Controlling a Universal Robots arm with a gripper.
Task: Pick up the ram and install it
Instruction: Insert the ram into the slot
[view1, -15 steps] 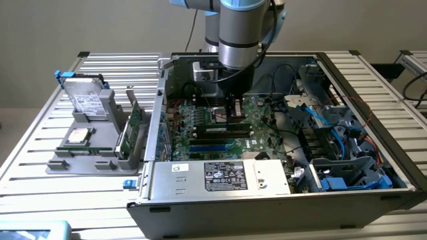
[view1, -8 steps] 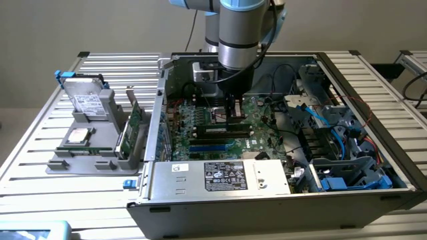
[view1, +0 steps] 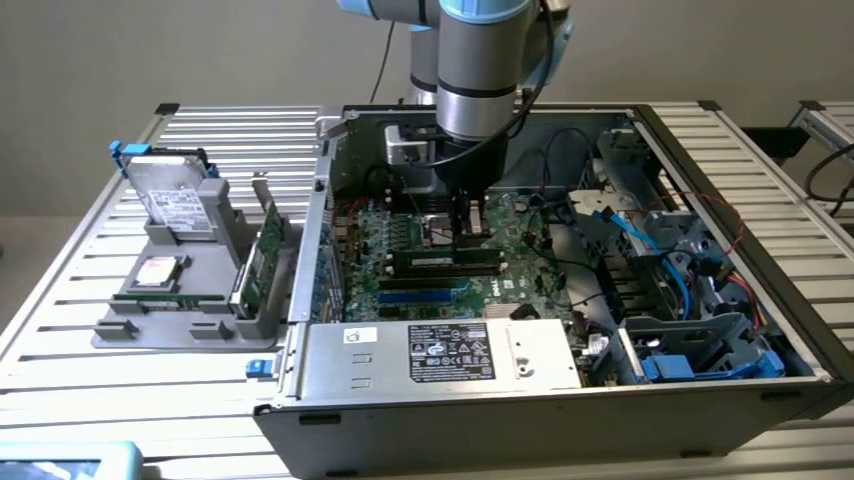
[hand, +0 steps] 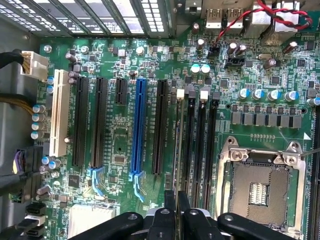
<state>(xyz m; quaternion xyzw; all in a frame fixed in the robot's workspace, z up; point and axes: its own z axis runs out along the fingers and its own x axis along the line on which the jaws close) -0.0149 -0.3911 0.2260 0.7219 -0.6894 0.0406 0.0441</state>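
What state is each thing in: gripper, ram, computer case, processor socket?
Ram: held on edge at the memory slots; seated or not, cannot tell.
Gripper: shut on it.
Computer case: open.
Processor socket: empty, no chip in it.

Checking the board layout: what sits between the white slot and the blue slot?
Two long black slots and a short black slot lie there, as the wrist view shows.
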